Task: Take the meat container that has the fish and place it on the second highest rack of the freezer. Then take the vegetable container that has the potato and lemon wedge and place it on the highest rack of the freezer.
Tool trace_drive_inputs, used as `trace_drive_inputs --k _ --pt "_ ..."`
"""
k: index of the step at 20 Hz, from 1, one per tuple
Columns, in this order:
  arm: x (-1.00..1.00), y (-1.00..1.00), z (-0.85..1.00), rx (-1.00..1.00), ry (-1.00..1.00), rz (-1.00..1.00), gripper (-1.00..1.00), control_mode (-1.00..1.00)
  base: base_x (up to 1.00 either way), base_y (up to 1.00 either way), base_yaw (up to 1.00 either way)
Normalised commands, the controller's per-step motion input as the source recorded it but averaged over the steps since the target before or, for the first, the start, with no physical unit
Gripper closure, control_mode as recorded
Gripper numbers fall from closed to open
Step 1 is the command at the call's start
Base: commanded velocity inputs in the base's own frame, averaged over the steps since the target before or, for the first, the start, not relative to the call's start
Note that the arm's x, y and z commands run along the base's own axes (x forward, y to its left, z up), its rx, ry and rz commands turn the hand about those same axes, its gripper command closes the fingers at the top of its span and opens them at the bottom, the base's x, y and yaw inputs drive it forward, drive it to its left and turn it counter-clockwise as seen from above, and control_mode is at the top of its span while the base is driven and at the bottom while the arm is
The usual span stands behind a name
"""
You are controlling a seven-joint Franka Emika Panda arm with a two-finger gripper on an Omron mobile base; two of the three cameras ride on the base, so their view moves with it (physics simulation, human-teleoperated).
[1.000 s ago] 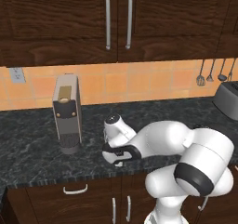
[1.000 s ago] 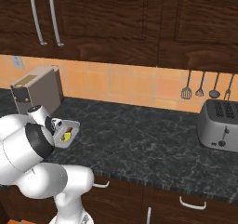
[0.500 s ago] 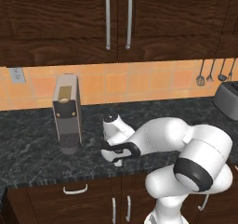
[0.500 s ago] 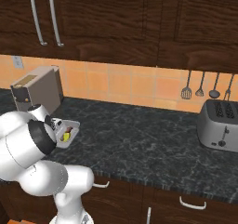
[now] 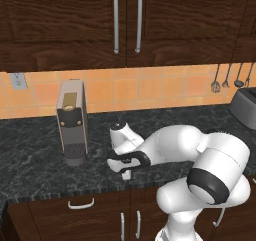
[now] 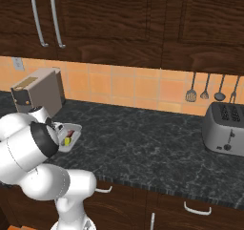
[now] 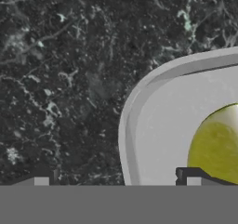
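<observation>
Low over the vegetable container [image 7: 153, 125] rim – gripper [image 7: 116, 179] spread, coffee machine [image 5: 71, 121] beside

One tray [image 6: 71, 132], one toaster [image 6: 224, 129], four utensils [image 6: 191, 95]

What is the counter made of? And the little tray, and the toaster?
The counter looks like polished dark stone, maybe granite: black with pale speckles and veins. The tray looks like plain grey-white plastic: smooth, matte, with a rounded rim, though that is a guess. The toaster looks like brushed metal: silver-grey sides with a soft sheen and dark slots on top.
</observation>
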Motion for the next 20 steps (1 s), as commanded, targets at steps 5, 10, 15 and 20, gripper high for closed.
trace_drive_inputs --k 5,10,15,20 --pt "0.00 0.00 0.00 0.00 0.00 0.00 1.00 -1.00 0.00 0.00 0.00" --pt "0.00 0.00 0.00 0.00 0.00 0.00 1.00 -1.00 0.00 0.00 0.00" --pt "0.00 0.00 0.00 0.00 0.00 0.00 1.00 -1.00 0.00 0.00 0.00" --pt "-0.08 0.00 0.06 0.00 -0.05 0.00 1.00 -1.00 0.00 0.00 0.00"
